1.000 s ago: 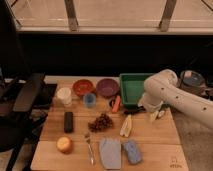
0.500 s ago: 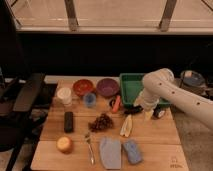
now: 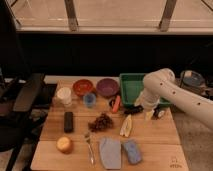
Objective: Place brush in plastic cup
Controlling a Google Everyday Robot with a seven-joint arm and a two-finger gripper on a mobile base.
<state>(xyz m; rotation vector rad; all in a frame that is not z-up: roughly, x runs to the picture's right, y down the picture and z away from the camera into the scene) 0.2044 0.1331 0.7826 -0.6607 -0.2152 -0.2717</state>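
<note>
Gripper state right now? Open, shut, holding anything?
Gripper: low over the right side of the table, just in front of the green tray; whether it is open, shut or holding anything cannot be told.

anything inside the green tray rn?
The green tray shows only bare floor on its left. The arm covers its right side, so that part is unknown. The gripper hangs by the tray's front edge, right of the carrot.

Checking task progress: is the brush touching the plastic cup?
Apart. The camera view shows the brush right of the carrot, the plastic cup left of it; the gripper hangs by the green tray.
</note>
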